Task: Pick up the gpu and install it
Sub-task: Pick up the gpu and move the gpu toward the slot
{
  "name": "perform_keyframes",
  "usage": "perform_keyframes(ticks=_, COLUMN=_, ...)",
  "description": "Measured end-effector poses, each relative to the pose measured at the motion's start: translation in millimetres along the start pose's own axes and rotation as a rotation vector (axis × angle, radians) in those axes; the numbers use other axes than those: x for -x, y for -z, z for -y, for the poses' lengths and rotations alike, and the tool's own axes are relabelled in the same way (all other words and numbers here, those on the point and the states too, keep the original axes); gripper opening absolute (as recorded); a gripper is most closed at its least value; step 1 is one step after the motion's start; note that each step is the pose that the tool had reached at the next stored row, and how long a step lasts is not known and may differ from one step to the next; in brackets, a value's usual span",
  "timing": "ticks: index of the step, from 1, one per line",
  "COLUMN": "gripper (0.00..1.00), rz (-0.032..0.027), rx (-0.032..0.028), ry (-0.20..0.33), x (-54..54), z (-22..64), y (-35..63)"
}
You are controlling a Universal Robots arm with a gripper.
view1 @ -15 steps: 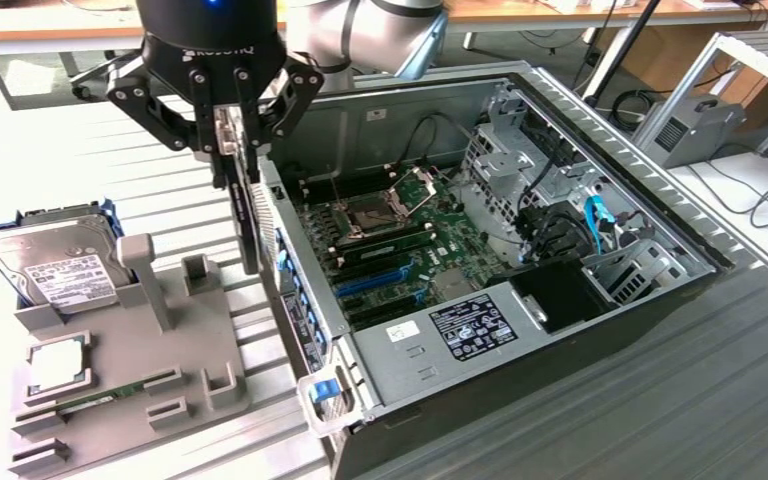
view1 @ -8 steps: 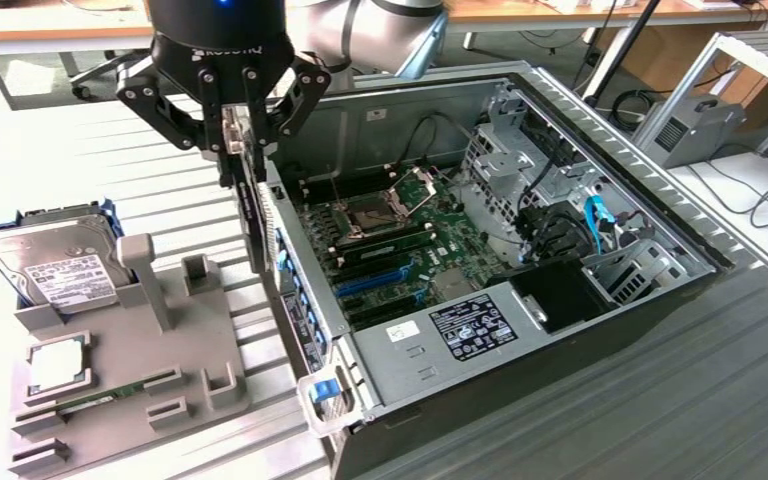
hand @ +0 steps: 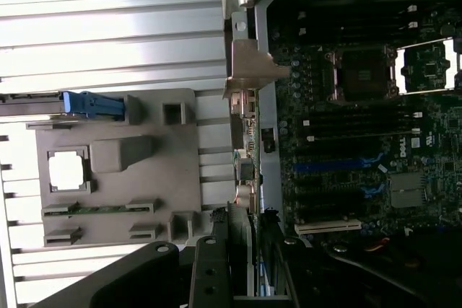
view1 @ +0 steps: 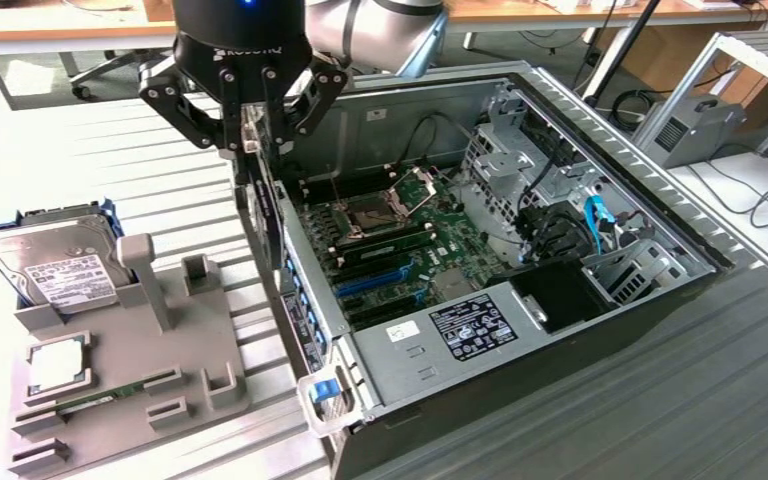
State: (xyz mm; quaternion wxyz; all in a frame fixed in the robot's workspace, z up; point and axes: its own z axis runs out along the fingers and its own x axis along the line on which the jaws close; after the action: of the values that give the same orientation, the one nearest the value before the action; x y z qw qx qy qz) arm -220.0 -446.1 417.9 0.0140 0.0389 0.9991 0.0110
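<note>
The gpu (view1: 259, 215) hangs edge-on as a thin dark card below my gripper (view1: 253, 135), which is shut on it. The card hangs over the open computer case's wall on the exterior view's left, just above the motherboard (view1: 404, 245). In the wrist view the gpu (hand: 245, 142) runs out from between the fingertips (hand: 215, 229), its silver end bracket (hand: 249, 70) at the far end. It lies along the case wall, beside the blue and black expansion slots (hand: 336, 167). Whether it touches the case I cannot tell.
The open computer case (view1: 651, 215) holds an open CPU socket (view1: 364, 215), drive cages and a power supply (view1: 471, 330). On the exterior view's left, a grey fixture (view1: 191, 385) carries a hard drive in a blue frame (view1: 51, 265), a CPU chip (view1: 57, 365) and a memory strip (view1: 104, 397).
</note>
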Motion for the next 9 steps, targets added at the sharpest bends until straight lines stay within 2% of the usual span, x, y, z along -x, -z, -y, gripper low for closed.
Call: perform_keyframes(ticks=9, gripper=0.29, rz=0.0002, rx=-0.0026, ry=0.000, x=9.0, z=-0.7, y=-1.0)
